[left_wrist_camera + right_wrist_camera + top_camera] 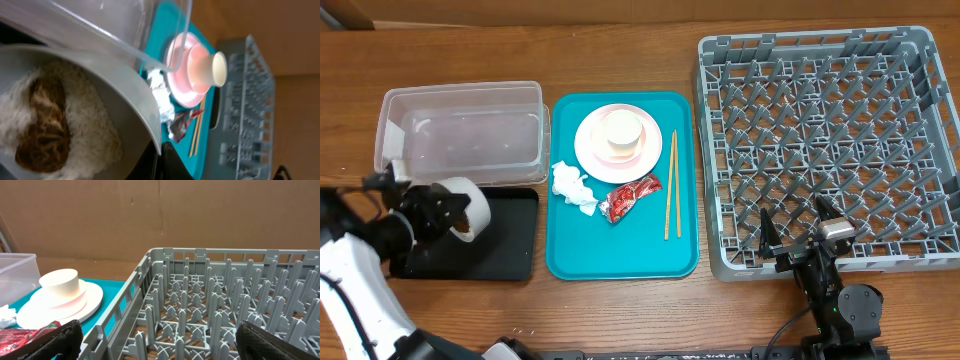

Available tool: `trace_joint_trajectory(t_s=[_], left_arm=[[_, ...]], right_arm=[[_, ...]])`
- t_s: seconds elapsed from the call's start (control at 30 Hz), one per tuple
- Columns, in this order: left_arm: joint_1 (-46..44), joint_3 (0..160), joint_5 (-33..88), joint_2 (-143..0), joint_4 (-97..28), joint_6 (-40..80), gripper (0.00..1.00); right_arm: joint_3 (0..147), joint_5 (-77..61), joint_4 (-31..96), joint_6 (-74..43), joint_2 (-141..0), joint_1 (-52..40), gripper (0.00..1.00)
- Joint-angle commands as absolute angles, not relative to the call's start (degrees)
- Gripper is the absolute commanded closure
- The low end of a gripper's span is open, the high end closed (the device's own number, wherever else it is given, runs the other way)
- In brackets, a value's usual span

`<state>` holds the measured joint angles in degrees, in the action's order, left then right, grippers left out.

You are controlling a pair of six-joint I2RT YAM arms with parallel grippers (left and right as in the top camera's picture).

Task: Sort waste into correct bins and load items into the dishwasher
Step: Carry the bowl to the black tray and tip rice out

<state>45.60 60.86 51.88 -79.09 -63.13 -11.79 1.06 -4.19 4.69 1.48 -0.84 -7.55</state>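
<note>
Left gripper (440,213) clamped on small white bowl (466,202), tipped sideways over black tray (505,248); inside it, whitish rice grains (92,132) and a brown scrap (42,125). Right gripper (798,235) spread wide, holding nothing, at front edge of grey dish rack (830,140). Teal tray (620,252) sits between rack and clear tub (460,91). On it: pink plate (588,150) under pink bowl (197,65) and cream cup (620,130), chopsticks (670,185), crumpled tissue (573,187), red wrapper (628,195).

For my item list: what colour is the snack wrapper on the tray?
The wrapper is shiny red, best seen overhead.

grey rack (215,305), plate (82,304), perhaps upturned bowl (59,287)
</note>
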Motion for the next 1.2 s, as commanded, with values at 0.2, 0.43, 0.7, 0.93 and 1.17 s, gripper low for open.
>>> trace_joint_trajectory(t_s=[0.2, 0.43, 0.7, 0.93, 1.17], left_arm=[[60.6, 47.8, 77.2, -78.7, -52.4, -16.7, 0.96], [66.5, 47.4, 78.9, -80.6, -51.9, -16.8, 0.96], [64.2, 47.3, 80.1, -84.8, -52.2, -17.9, 0.96], [56.5, 47.3, 83.9, -88.7, -52.4, -18.3, 0.96], [51.7, 47.4, 89.4, -88.8, -51.2, -18.2, 0.96]], right_arm=[[0.4, -4.1, 4.4, 1.3, -0.2, -7.8, 0.00], [0.4, -4.1, 4.4, 1.3, -0.2, -7.8, 0.00], [0.4, -4.1, 4.4, 1.3, -0.2, -7.8, 0.00], [0.4, -4.1, 4.4, 1.3, -0.2, -7.8, 0.00], [0.4, -4.1, 4.4, 1.3, -0.2, -7.8, 0.00]])
